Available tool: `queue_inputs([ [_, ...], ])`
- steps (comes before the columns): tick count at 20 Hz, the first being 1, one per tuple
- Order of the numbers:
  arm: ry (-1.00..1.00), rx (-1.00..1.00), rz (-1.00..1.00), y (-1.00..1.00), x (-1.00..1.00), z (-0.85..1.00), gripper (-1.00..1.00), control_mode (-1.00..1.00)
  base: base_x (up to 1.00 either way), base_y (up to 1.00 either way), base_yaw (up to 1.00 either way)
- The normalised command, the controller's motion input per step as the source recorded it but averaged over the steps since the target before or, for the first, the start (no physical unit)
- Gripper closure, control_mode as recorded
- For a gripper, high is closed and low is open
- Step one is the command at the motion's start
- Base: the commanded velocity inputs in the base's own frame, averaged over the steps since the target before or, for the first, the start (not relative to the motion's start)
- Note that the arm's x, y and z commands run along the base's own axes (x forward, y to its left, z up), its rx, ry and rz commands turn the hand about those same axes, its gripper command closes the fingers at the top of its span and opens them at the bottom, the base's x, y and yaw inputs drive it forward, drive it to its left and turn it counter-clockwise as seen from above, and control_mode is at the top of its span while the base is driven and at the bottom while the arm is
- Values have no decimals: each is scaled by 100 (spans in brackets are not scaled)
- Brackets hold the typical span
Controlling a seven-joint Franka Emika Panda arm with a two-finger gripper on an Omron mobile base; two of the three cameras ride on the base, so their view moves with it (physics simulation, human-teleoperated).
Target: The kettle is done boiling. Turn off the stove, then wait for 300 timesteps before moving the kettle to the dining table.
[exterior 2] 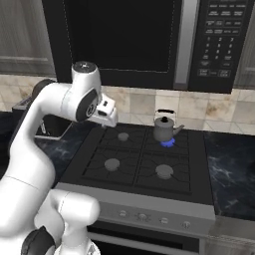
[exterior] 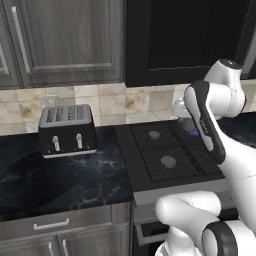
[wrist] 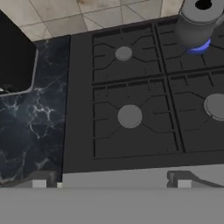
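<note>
Kettle (exterior 2: 164,128) is seated on the rear right burner of the stove (exterior 2: 139,157), blue flame (exterior 2: 168,143) visible under its base, so the burner is judged lit and the turn-off step not yet done. In the hand view the kettle (wrist: 199,19) sits at the top right corner with the blue glow below it.

Gripper (exterior 2: 105,121) is held above the front left part of the cooktop, well apart from the kettle and from the front knob strip (exterior 2: 149,215). Jaws are spread wide, nothing between them. Fingertips (wrist: 39,180) are seen at the bottom of the hand view, over the stove's front edge.

Step in hand, as judged: knob for the rear right burner to be reached and turned off.

Notes for doing it well:
- Hand must be brought down and forward to the silver strip; the knobs are small, so the jaws should be narrowed around one knob before closing.
- Which knob drives the rear right burner cannot be told from the pictures; the flame should be checked after turning.
- Approach should be made square to the panel, the wrist turned about the knob's axis, no side load.
- Kettle is not to be touched until the flame is out and the wait has passed.
- Toaster (exterior: 67,130) on the counter (exterior: 60,175) to the left is well apart from the path.
</note>
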Motion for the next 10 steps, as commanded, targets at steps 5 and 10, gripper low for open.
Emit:
queue_inputs([
  [5,-5,12,-9,-39,-28,0,-100,-100,0,0,0],
  [10,-7,12,-9,-40,-33,0,-100,-100,0,0,0],
])
